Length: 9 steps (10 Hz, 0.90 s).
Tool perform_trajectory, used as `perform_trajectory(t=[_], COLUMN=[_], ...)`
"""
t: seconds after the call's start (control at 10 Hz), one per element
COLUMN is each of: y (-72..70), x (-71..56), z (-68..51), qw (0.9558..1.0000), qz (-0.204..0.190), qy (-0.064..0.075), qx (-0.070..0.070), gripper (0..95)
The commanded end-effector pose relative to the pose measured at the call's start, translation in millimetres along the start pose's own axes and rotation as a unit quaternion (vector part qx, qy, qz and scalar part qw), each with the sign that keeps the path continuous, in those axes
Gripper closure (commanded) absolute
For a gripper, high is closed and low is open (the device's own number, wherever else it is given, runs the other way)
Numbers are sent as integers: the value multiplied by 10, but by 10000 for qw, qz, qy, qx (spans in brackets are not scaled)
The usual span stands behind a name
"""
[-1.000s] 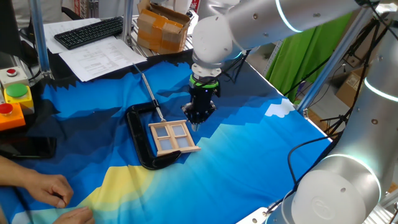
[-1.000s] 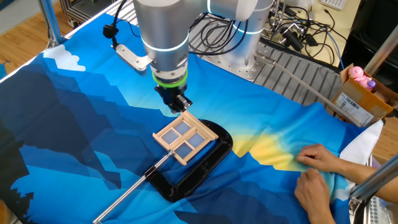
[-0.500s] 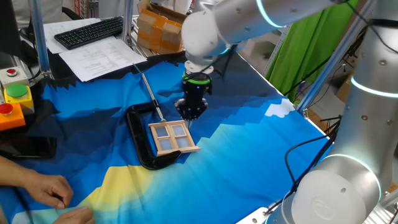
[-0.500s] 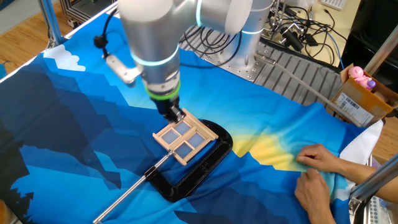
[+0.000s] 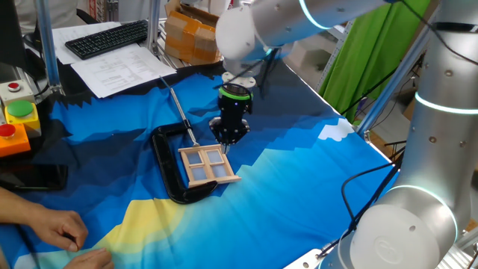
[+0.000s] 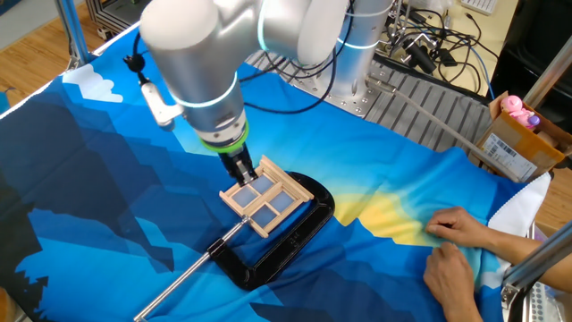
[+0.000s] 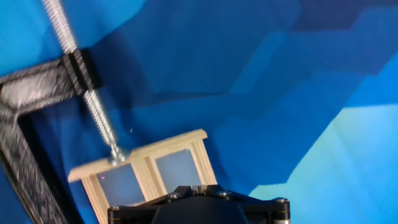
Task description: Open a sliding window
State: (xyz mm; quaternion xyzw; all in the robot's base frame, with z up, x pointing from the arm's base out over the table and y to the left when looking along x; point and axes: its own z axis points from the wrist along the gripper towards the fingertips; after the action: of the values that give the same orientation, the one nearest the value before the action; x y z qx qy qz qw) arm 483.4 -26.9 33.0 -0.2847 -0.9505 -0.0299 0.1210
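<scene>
The sliding window is a small light wood frame with four bluish panes. It lies flat on the blue cloth, held inside a black C-clamp. It also shows in the other fixed view and in the hand view. My gripper points down at the window's far edge, near its corner. Its fingertips look pressed together with nothing between them. In the hand view the gripper body hides the window's near part.
The clamp's metal screw rod presses on the window's edge. A person's hands rest on the cloth at the table edge. A button box, a keyboard and a cardboard box stand beyond the cloth.
My gripper has moved sideways along the window's far edge, from beside its corner to over the frame. The window and clamp have not moved.
</scene>
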Motion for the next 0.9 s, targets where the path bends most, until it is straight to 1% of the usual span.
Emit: perform_trajectory(t=[0.1, 0.3, 0.4, 0.5, 0.8, 0.9], y=[-9, -9, -7, -5, 21, 30], x=[122, 162, 161, 160, 151, 145], z=[84, 118, 122, 124, 150, 160], qw=[9959, 9929, 9874, 9846, 9833, 9830], qz=[856, 1117, 1441, 1585, 1658, 1671], qy=[144, 132, 139, 139, 109, 70], qx=[-237, -377, -636, -722, -742, -755], gripper=[950, 950, 950, 950, 950, 950])
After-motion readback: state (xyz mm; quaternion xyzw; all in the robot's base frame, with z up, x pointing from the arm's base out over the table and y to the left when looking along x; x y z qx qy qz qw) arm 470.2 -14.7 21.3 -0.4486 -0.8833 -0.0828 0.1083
